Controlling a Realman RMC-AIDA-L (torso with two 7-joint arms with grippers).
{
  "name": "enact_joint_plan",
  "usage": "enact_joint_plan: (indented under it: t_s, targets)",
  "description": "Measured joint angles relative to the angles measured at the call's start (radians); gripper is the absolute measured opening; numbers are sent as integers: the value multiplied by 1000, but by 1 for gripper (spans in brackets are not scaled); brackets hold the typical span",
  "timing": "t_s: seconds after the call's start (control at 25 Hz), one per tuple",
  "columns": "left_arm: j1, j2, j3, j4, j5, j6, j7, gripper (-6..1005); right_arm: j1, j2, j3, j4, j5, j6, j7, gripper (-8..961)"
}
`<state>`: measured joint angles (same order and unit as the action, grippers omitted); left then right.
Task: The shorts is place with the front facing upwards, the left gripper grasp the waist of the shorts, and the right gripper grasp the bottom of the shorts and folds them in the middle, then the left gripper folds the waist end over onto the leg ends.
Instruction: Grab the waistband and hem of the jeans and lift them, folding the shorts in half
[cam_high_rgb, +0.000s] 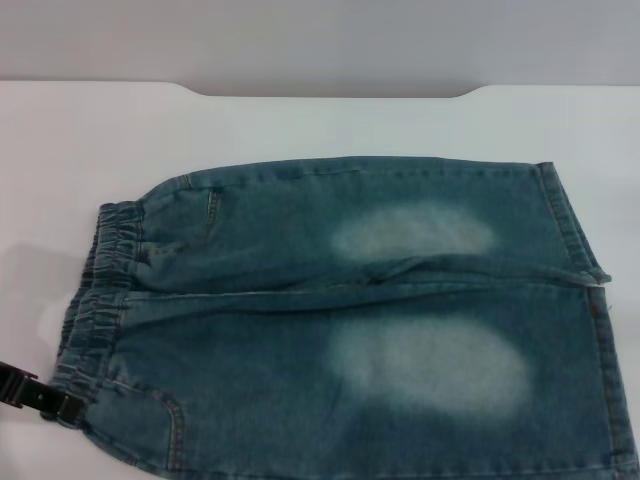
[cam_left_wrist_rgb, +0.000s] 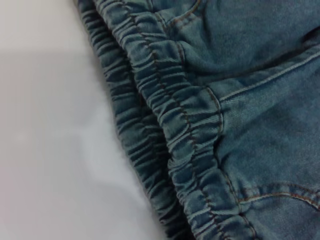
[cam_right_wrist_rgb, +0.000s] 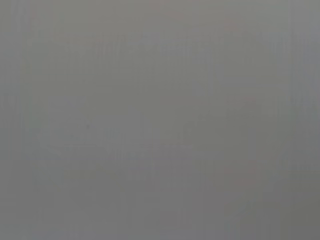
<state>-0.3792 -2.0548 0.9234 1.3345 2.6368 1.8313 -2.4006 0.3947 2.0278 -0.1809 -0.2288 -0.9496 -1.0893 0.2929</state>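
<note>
The blue-green denim shorts (cam_high_rgb: 350, 320) lie flat on the white table (cam_high_rgb: 300, 125), with pale faded patches facing up. The puckered elastic waist (cam_high_rgb: 95, 300) is at the left, and it fills the left wrist view as gathered folds (cam_left_wrist_rgb: 170, 110) beside bare table. The bottom of the shorts (cam_high_rgb: 575, 225), two straight stitched hems, is at the right. My left gripper (cam_high_rgb: 58, 403) comes in from the lower left edge and its black tip reaches the near corner of the waist. My right gripper is out of view, and the right wrist view shows only flat grey.
White table surface (cam_left_wrist_rgb: 45, 150) lies left of and behind the shorts. The table's far edge (cam_high_rgb: 330, 93) has a shallow cut-out in the middle. The near leg of the shorts runs off the bottom of the head view.
</note>
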Motion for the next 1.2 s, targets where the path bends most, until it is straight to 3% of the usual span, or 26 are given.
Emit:
enact_joint_plan:
  t_s: [0.52,1.0,1.2]
  targets:
    - [-23,-3,65,-43,-9,-38,-14,642,-4,-15,0,0,0,0,0,516]
    - [-34,3,69,-33,5,-25,-37,640,-10,-26,30,0,0,6,0,516]
    - [-37,4,84,-33,22,-16,-31,484,-10,-27,36,0,0,8,0,516]
